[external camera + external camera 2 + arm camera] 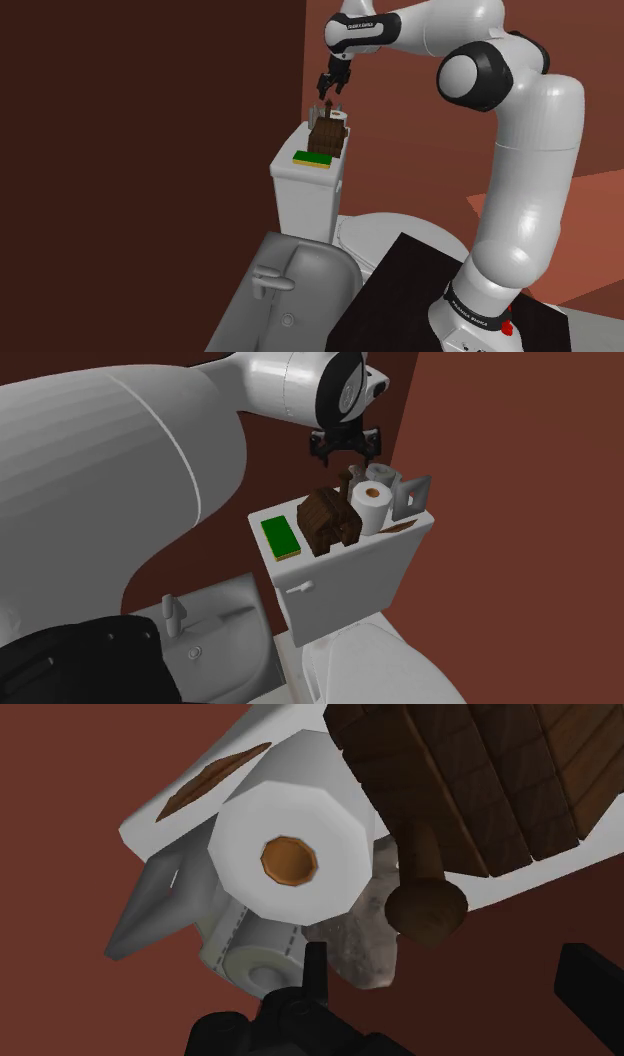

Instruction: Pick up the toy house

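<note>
The all-black 2-finger gripper hangs with jaws apart above the brown wooden toy house, which stands close below it on the white toilet tank, probably ready to straddle it.

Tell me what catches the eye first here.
A brown toy house stands on the white toilet tank, with the open black gripper hanging just above it. A toilet paper roll sits close beside the house, and a green sponge lies at the lid's other end.
</note>
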### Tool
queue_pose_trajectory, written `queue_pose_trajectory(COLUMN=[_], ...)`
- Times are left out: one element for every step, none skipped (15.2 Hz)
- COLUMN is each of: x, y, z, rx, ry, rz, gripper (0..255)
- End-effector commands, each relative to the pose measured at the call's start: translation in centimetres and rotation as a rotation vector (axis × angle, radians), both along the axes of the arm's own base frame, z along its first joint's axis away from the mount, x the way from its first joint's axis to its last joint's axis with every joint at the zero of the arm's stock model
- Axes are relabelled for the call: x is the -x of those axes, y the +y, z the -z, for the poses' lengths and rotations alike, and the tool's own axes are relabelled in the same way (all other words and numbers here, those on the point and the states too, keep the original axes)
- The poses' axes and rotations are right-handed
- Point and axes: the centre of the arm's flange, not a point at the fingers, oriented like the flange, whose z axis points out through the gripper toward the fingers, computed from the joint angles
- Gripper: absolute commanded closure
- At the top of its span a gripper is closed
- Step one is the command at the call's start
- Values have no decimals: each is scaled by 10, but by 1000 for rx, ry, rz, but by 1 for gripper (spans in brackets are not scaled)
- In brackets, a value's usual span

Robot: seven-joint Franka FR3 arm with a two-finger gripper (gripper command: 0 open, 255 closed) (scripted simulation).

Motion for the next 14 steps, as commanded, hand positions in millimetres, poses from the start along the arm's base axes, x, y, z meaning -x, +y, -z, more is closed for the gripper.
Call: queue_pose_trajectory(x=[-7, -7, -7, -7, -7, -7, -7, -7, -7, -7, -7, -7, -7, -7], y=[-3, -3, -3, -3, -3, -3, -3, -3, -3, -3, -3, -3, -3, -3], z=[3, 8, 13, 18, 24, 29, 37, 37, 37, 37, 38, 38, 38, 38], rx=[2, 2, 2, 2, 2, 2, 2, 2, 2, 2, 2, 2, 2, 2], ry=[-9, -9, -9, -9, -9, -9, -9, -9, -9, -9, -9, -9, -9, -9], rz=[0, 0, 0, 0, 0, 0, 0, 0, 0, 0, 0, 0, 0, 0], gripper=[0, 0, 0, 0, 0, 0, 0, 0, 0, 255, 255, 255, 255, 255])
